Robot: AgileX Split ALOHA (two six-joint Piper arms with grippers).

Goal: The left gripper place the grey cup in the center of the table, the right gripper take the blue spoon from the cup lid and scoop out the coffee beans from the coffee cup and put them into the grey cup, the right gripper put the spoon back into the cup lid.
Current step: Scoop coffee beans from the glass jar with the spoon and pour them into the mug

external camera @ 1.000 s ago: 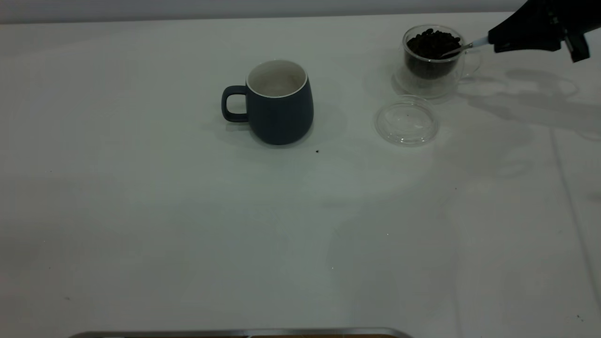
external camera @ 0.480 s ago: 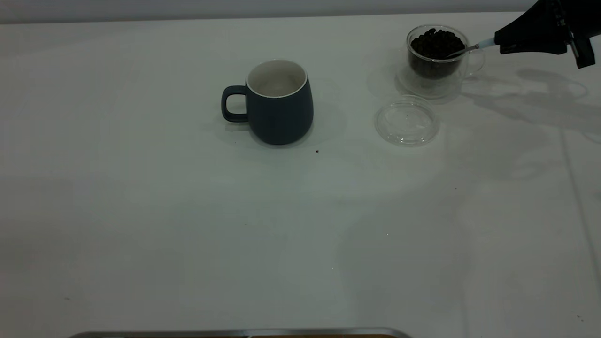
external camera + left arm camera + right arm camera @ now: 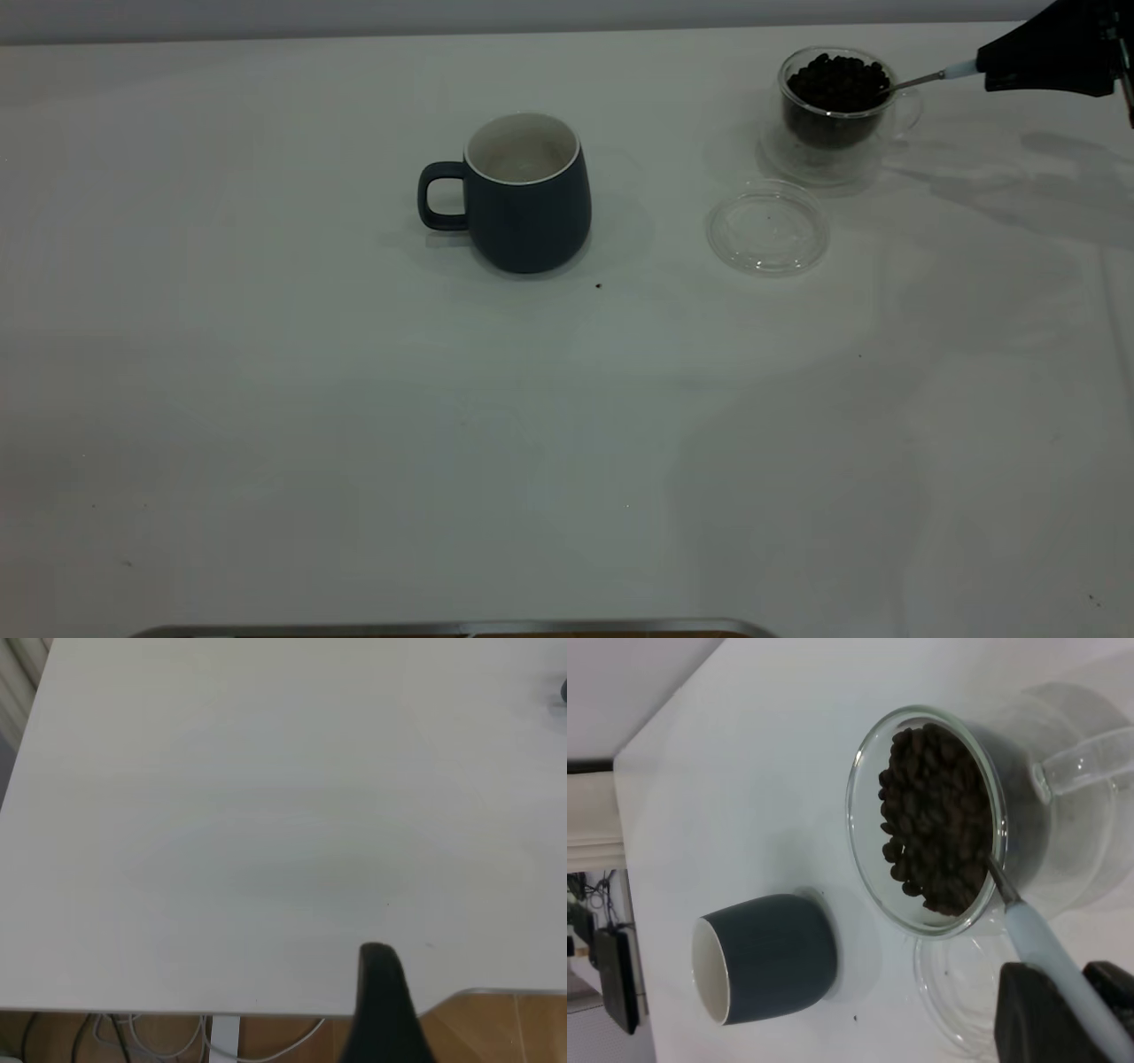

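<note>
While my right gripper up in the top-right corner clamps the pale-blue-handled metal spoon, its tip's buried in the clear glass coffee cup of beans.

Lab-type setup: bare white table, loose cables.

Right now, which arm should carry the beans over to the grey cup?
Right. The right gripper already holds the blue spoon, its bowl in the beans of the coffee cup. The grey cup stands upright mid-table, its mouth unobstructed. The left gripper is raised well above the table, holding nothing.
</note>
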